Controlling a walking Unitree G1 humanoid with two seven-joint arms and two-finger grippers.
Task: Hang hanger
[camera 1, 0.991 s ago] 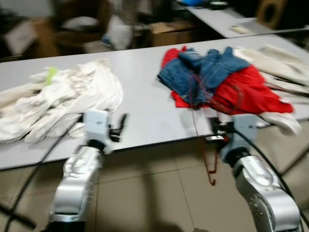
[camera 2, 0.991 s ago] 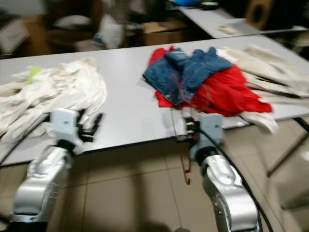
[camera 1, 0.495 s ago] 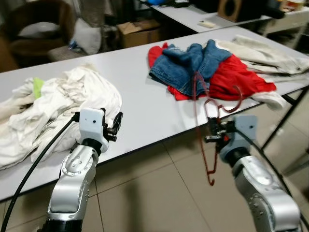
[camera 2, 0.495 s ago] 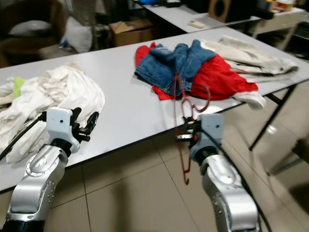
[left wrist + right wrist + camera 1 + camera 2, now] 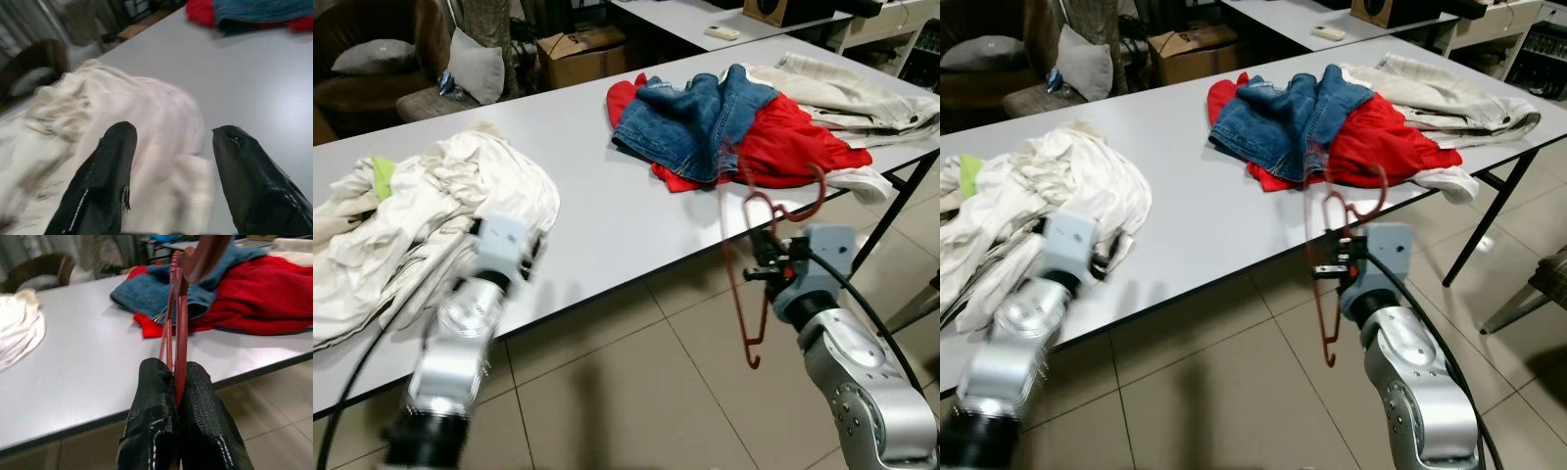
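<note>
A long grey table stands over a tiled floor, with a white heap of clothes at one end and jeans on a red garment at the other. Off the table's near edge, the right claw is clamped tight on a red hanger. The left claw gapes wide at the white heap, holding nothing.
</note>
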